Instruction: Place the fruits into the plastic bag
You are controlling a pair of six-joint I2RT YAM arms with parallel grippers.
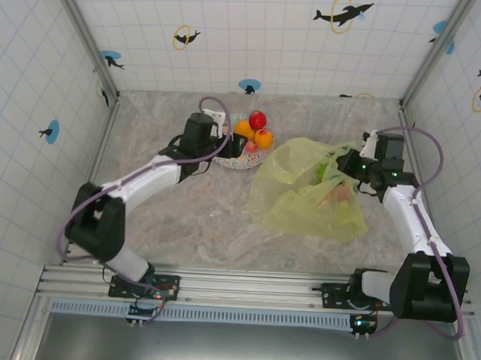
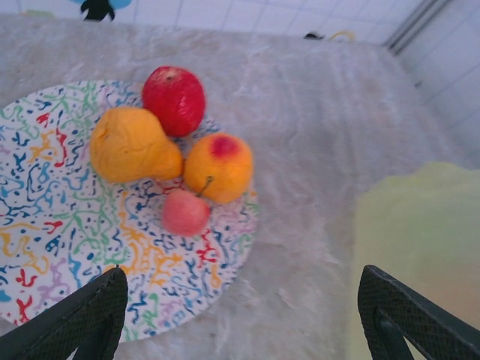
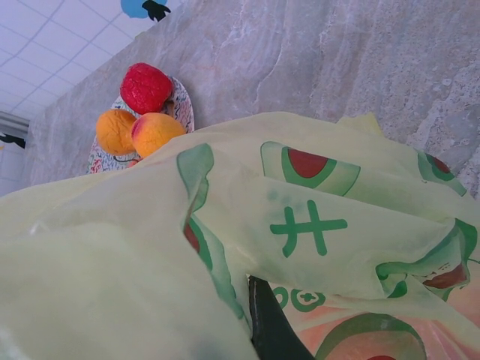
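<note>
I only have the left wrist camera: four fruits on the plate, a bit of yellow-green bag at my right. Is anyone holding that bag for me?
Observer: Yes. The right gripper is shut on the plastic bag at its far right edge and holds that side raised.
Operator: Anything inside it already?
Observer: The top view shows green and pinkish-orange patches through the plastic near that gripper. The bag also has green and red print, so I cannot tell whether they are fruit.
Operator: Where am I over the plate?
Observer: The left gripper is over the left part of the plate, with the fruits just to its right and beyond.
</note>
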